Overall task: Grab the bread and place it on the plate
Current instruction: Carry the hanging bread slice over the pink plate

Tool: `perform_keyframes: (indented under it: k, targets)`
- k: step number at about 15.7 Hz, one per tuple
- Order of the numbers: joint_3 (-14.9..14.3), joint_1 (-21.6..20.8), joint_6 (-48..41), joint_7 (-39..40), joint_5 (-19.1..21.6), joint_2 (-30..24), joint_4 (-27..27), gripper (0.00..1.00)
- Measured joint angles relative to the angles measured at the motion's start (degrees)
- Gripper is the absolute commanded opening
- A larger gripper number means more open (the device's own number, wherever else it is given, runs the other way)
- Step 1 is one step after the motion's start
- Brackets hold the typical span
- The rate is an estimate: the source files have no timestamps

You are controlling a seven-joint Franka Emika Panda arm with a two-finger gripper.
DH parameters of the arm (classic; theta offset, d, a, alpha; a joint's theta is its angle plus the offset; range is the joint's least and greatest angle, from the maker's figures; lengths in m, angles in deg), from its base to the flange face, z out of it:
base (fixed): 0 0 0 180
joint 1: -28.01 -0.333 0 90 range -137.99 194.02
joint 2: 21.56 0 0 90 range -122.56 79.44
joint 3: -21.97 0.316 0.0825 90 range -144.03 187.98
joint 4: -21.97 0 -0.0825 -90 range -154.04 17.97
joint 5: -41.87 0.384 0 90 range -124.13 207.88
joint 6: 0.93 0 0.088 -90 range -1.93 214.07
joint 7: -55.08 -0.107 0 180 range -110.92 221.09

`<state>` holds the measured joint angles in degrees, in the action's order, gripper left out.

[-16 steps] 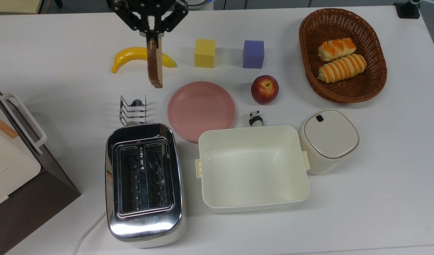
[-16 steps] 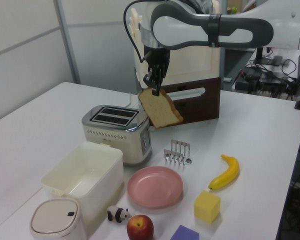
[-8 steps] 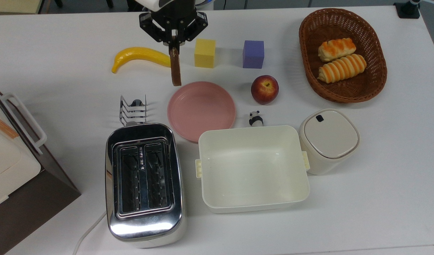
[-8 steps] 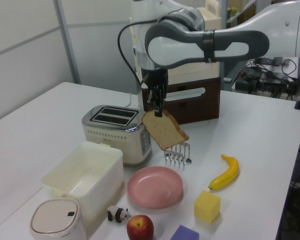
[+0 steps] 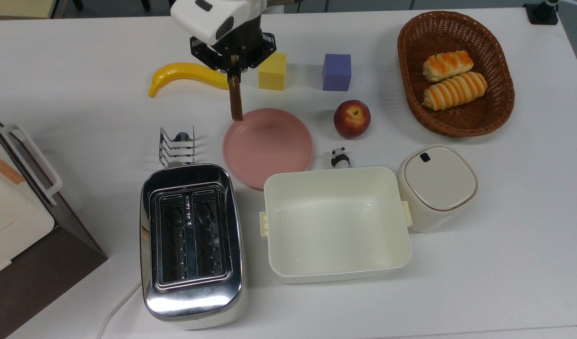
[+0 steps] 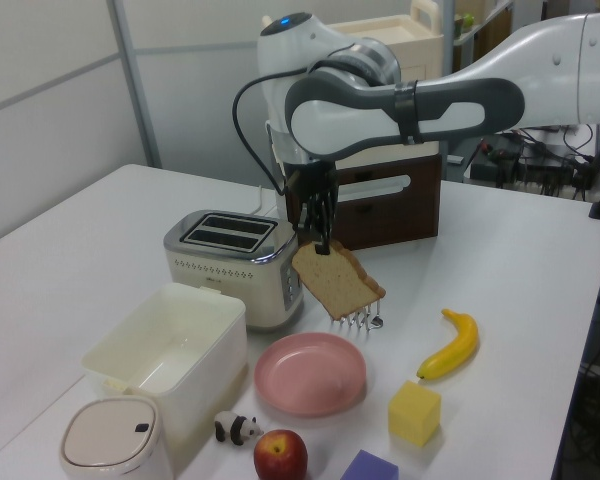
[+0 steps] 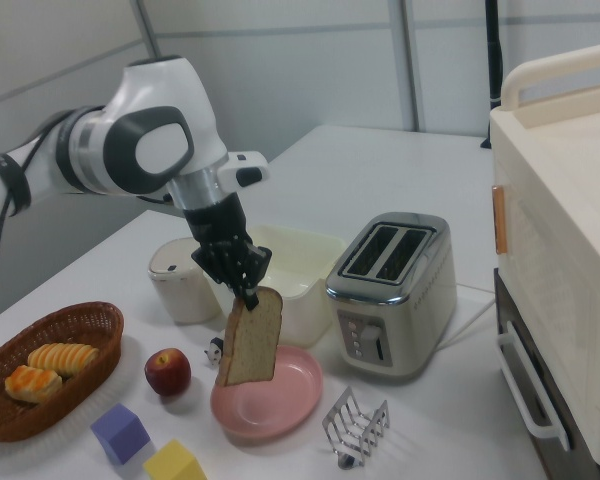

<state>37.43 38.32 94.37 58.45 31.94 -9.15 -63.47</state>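
Item: thin tan speckled bread slice, brown crust [image 6: 336,283]. Hangs at frame centre in left view, above round pink plate [image 6: 310,374], apart. Black two-finger gripper [image 6: 323,244] pinches top crust. Judged light, soft, floppy, tearable; crust edge firmest hold.

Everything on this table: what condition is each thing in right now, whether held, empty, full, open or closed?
Bread: hanging in the air from the pincer, above the plate's edge.
Pincer: shut on the bread's top corner.
Plate: empty.
Toaster: both slots empty.
Toast rack: empty.
Cream tub: open, empty.
Small lidded container: lid on.
Basket: holds two striped rolls.
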Motion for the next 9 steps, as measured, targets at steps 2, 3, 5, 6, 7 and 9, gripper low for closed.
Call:
perform_keyframes:
  k: [2, 3, 5, 6, 7, 9]
  targets:
    - [0.1, -0.1, 0.2, 0.1, 0.0, 0.8, -0.1, 0.0]
    - [0.2, -0.2, 0.5, 0.2, 0.0, 1.2, -0.1, 0.0]
    - [0.3, -0.8, 0.8, 0.2, 0.0, 2.0, -0.1, 0.0]
    - [0.3, -1.1, 1.0, 0.2, 0.0, 2.5, -0.1, 0.0]
    - [0.3, -1.3, 1.3, 0.2, 0.0, 2.8, -0.1, 0.0]
    - [0.3, -1.5, 2.4, 0.2, 0.0, 3.6, -0.2, 0.0]
